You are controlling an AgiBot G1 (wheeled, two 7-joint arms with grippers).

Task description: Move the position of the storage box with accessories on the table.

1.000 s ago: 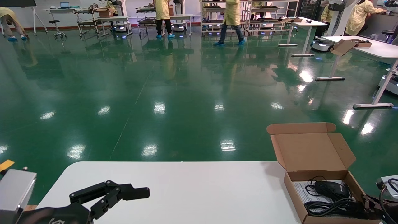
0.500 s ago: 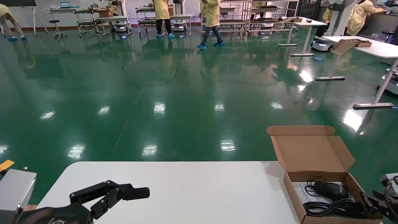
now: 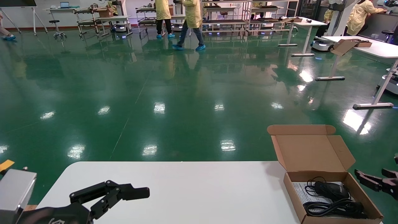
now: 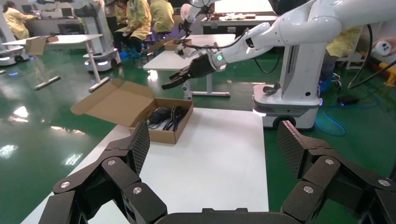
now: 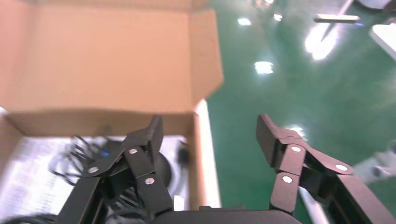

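Note:
The brown cardboard storage box (image 3: 311,152) sits open at the right end of the white table (image 3: 186,186), lid standing up. Inside lie a black mouse (image 3: 331,189), bundled black cables (image 3: 337,207) and a white leaflet (image 3: 299,190). My right gripper (image 3: 371,176) hovers open just right of the box, holding nothing. In the right wrist view the gripper (image 5: 210,130) straddles the box's right wall (image 5: 198,154). My left gripper (image 3: 124,193) is open and empty over the table's near left, far from the box (image 4: 161,135). It also shows in the left wrist view (image 4: 215,142).
The grey block (image 3: 15,193) at the near left is the camera on my left arm. The box lies close to the table's right edge, with green floor (image 3: 186,93) beyond. Other white desks (image 3: 367,46) and people stand far off. Bare tabletop (image 4: 219,154) lies between my left gripper and the box.
My right gripper was low at the box's near right corner; it has let go, opened and risen to the right. The left arm has not moved.

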